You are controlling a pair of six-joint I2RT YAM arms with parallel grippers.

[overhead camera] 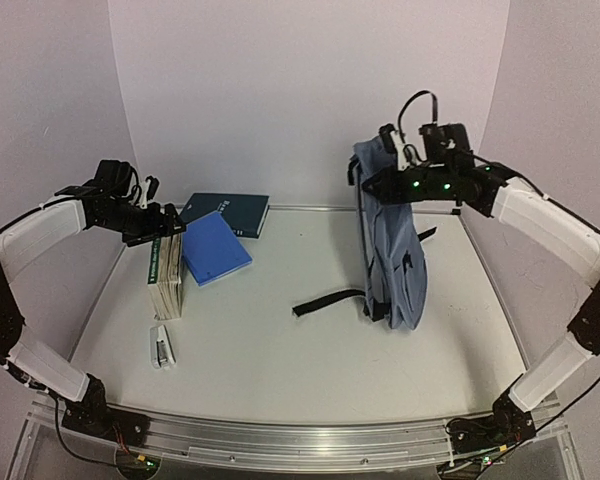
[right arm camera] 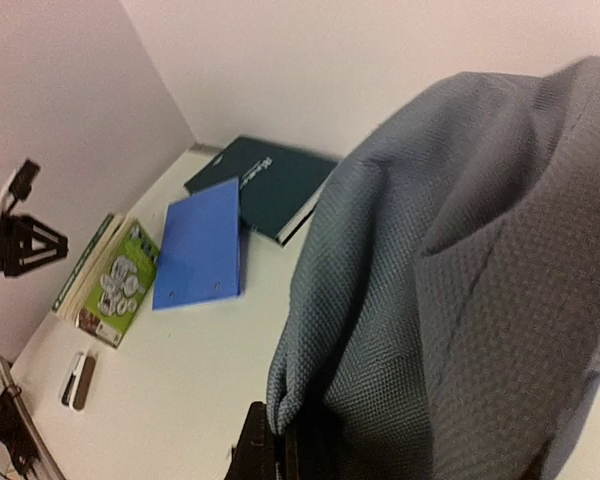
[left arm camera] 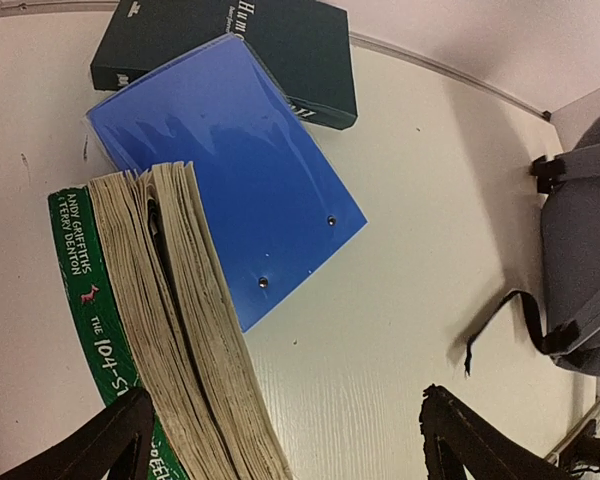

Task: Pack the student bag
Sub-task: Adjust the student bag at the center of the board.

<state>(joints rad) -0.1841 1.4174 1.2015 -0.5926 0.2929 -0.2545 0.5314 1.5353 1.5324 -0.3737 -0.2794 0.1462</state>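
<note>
A: Where's the student bag (overhead camera: 395,260)?
B: Upright, right side of worktop (overhead camera: 280,350). R pincer (overhead camera: 375,183) pinching its top fabric.
A: L pincer (overhead camera: 166,228)?
B: Spread wide, over paperbacks, beside blue folder (overhead camera: 217,248).

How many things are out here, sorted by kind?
Books: 4 (dark book, 3 paperbacks, as far as I can tell)
Folders: 1 (blue folder)
Staplers: 1 (small stapler, as far as I can tell)
Bags: 1 (bag)
Total: 7
</note>
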